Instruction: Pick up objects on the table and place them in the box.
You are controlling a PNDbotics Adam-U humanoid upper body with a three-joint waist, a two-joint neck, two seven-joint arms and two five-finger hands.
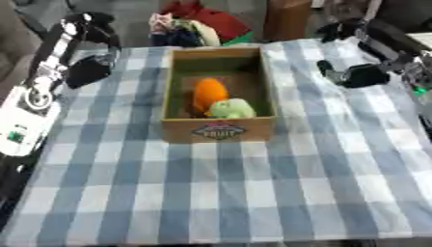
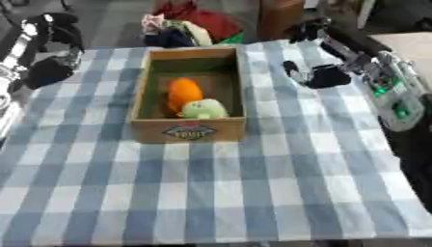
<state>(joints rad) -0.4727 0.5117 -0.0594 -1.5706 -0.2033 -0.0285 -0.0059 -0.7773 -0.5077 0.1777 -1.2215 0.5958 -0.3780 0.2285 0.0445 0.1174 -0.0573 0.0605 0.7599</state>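
A cardboard box (image 1: 219, 129) stands at the middle of the checked tablecloth. Inside it lie an orange object (image 1: 209, 93) and, in front of that, a pale green object (image 1: 231, 108). My left hand (image 1: 87, 72) hangs over the cloth to the left of the box, dark and blurred, holding nothing that I can see. My right hand (image 2: 319, 75) hovers to the right of the box near its far corner, also dark; no object shows in it. I cannot make out how the fingers of either hand stand.
A blue and white checked cloth (image 1: 253, 193) covers the table. Beyond the far edge lies a heap of coloured things (image 1: 198, 24), red, white and dark, and a brown upright box (image 1: 287, 19).
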